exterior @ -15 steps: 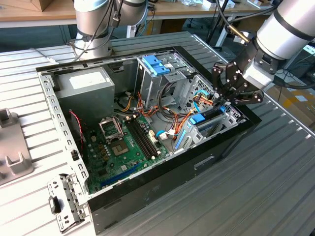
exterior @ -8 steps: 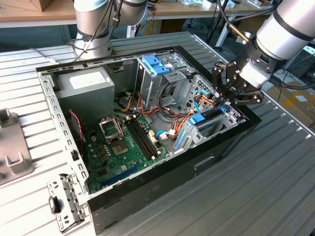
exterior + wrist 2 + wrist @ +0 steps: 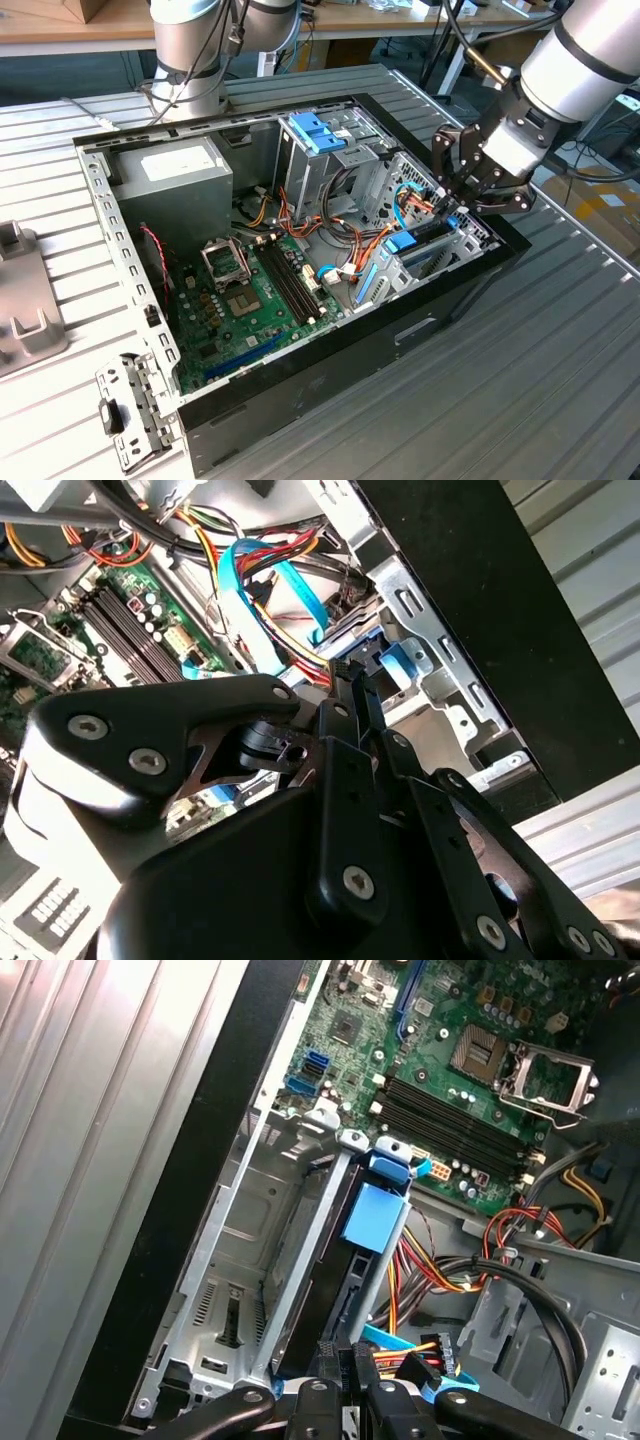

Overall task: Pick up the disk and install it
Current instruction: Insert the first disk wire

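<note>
You've got the gripper (image 3: pixel 462 203) down at the edge of the open computer case (image 3: pixel 330 350) on the exterior view's right, black linkage arms hanging just over the drive bay. In both wrist views the two black fingers (image 3: pixel 352 695) sit pressed together with no gap showing between them. They look closed on the end of the disk (image 3: pixel 335 1280), but the actual contact point is tucked under the linkage, so you can't quite confirm the grip.

The disk stands on edge in the drive cage (image 3: pixel 235 1250) – a thin dark slab in a light-blue plastic frame, with a square blue tab (image 3: pixel 375 1217) at its far end. It looks mostly down in its slot. The cage is bare grey stamped sheet metal, slotted and punched, with folded edges.

Room is tight on one side: a bundle of red, orange and yellow power wires (image 3: pixel 425 1270) plus flat blue data cables (image 3: pixel 265 585) crowd right up against the disk. On the other side the cage bay is open, then the glossy black case wall, then the ribbed metal table (image 3: pixel 560 380).

Further in, the green motherboard (image 3: pixel 250 300) lies flat with an open socket – well apart from the gripper. The grey power supply box (image 3: pixel 175 180) sits in the far corner.
</note>
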Tool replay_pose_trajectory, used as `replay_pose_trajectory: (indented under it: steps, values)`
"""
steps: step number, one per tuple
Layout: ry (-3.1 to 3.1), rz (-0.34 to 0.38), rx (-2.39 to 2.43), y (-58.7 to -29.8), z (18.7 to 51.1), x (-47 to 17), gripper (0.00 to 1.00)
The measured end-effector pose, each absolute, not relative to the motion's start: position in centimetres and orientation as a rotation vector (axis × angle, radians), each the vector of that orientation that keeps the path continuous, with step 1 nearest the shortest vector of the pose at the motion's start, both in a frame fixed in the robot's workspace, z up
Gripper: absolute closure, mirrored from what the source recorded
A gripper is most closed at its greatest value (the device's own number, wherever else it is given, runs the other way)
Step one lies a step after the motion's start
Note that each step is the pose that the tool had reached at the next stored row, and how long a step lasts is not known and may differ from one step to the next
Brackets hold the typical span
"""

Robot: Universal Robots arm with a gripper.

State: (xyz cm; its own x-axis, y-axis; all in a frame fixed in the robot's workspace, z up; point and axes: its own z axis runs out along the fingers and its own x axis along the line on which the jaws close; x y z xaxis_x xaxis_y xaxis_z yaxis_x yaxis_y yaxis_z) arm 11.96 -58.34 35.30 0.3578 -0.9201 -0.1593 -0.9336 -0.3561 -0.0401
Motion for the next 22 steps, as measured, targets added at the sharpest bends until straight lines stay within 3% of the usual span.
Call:
replay_pose_trajectory:
  steps: [22]
  values:
    - [1.923, 0.146, -2.308, -58.34, 35.11, 11.22, 0.84]
